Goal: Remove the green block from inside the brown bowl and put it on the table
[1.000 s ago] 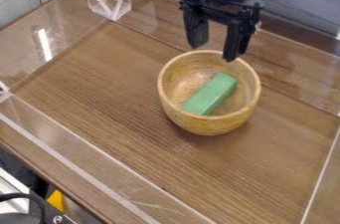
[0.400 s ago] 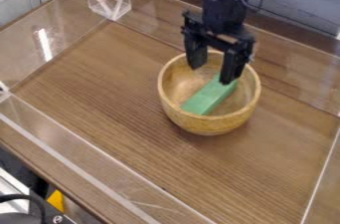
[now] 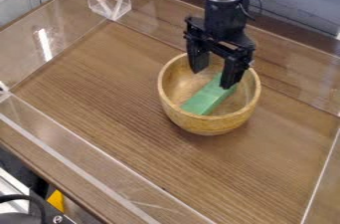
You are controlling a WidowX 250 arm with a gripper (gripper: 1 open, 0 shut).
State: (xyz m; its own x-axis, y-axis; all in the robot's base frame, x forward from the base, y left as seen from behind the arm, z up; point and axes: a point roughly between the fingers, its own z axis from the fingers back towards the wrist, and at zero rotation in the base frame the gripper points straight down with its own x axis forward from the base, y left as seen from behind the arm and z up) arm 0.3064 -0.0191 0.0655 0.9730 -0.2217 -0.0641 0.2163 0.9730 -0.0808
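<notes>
The brown bowl (image 3: pixel 209 112) stands right of the middle of the table (image 3: pixel 106 99). Inside it the green block (image 3: pixel 205 100) lies slanted, its far end leaning up toward the back rim. My black gripper (image 3: pixel 217 67) hangs open straight over the bowl's back half. Its two fingers reach down to rim level, one on each side of the block's upper end. I see no contact between the fingers and the block, and the fingers hide part of that upper end.
Clear plastic walls (image 3: pixel 40 44) edge the table on the left, back and front. A clear folded plastic piece (image 3: pixel 109 1) stands at the back left corner. Bare wood lies left of and in front of the bowl.
The gripper has come down and slightly left, from above the bowl's back rim to straddling the block's upper end. Its jaws stayed open. Block and bowl have not moved.
</notes>
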